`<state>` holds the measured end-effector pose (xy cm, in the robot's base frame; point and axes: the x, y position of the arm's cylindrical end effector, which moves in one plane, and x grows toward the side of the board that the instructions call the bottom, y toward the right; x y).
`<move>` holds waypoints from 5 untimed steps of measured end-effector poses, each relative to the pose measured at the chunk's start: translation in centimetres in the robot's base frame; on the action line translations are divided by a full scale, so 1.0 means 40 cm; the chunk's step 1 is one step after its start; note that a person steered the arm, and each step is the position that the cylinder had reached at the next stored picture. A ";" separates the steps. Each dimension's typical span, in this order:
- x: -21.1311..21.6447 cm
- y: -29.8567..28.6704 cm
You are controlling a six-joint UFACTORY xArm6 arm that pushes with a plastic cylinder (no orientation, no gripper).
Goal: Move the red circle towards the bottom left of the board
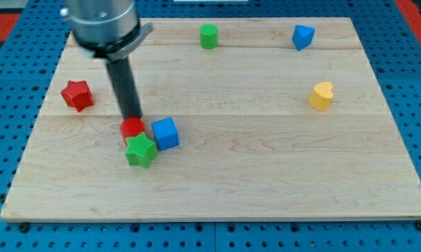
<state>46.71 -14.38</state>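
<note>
The red circle (132, 128) lies left of the board's middle. It touches a green star (141, 150) just below it and a blue cube (165, 134) at its right. My tip (132, 118) is at the red circle's upper edge, touching it or just behind it. The dark rod rises from there toward the view's top left, where the arm's grey body partly hides the board's corner.
A red star (77, 95) lies near the board's left edge. A green block (209, 35) and a blue block (302, 36) sit near the top edge. A yellow heart-shaped block (321, 96) is at the right. The wooden board (266, 175) rests on a blue pegboard.
</note>
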 end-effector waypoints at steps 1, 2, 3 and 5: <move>0.058 -0.050; 0.047 -0.095; 0.016 -0.094; 0.018 0.010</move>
<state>47.44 -13.99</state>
